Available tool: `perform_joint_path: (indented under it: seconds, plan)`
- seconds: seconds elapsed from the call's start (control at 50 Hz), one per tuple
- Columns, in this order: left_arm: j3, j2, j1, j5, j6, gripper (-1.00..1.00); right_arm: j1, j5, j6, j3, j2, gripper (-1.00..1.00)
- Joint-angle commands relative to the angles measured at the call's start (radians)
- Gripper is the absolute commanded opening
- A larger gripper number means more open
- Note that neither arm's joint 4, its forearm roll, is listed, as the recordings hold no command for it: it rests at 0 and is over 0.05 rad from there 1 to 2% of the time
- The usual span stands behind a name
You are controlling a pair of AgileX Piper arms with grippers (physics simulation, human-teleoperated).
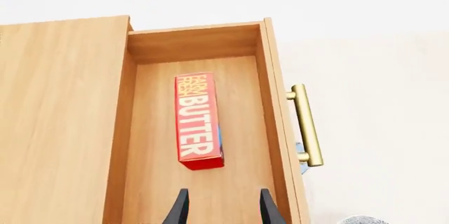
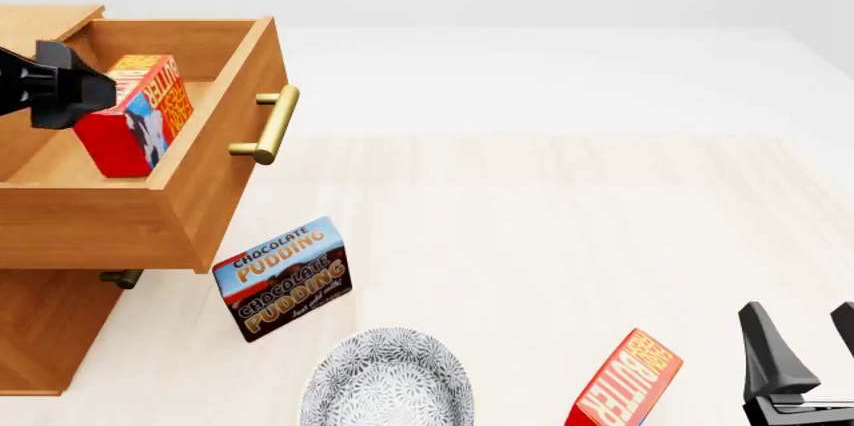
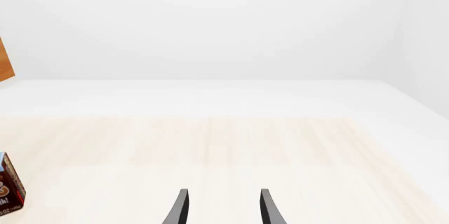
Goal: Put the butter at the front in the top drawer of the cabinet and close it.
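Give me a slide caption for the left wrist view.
Butter lies flat in the open top drawer, left pincer open and empty above it.

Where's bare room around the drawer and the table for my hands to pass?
Free: the wide table stretch from the top drawer handle across to the right gripper, and drawer floor around the butter. Crowded: near edge, with the pudding box, patterned plate and second butter box.
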State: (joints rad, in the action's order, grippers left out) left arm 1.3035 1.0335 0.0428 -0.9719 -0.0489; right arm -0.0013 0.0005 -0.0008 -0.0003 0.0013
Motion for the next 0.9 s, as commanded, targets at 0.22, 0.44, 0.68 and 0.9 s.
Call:
perform_joint_path:
  seconds: [0.22, 0.44, 0.68, 0.9]
  plan:
    - [0.1, -0.02, 0.124, -0.059, -0.04, 1.0, 0.0, 0.0, 0.0, 0.0, 0.0, 1.0]
    - [0.133, 0.004, 0.206, -0.031, -0.067, 1.0, 0.0, 0.0, 0.0, 0.0, 0.0, 1.0]
    - [0.17, 0.067, 0.305, 0.016, -0.074, 1.0, 0.0, 0.0, 0.0, 0.0, 0.0, 1.0]
    - [0.185, 0.168, 0.396, 0.087, -0.061, 1.0, 0.0, 0.0, 0.0, 0.0, 0.0, 1.0]
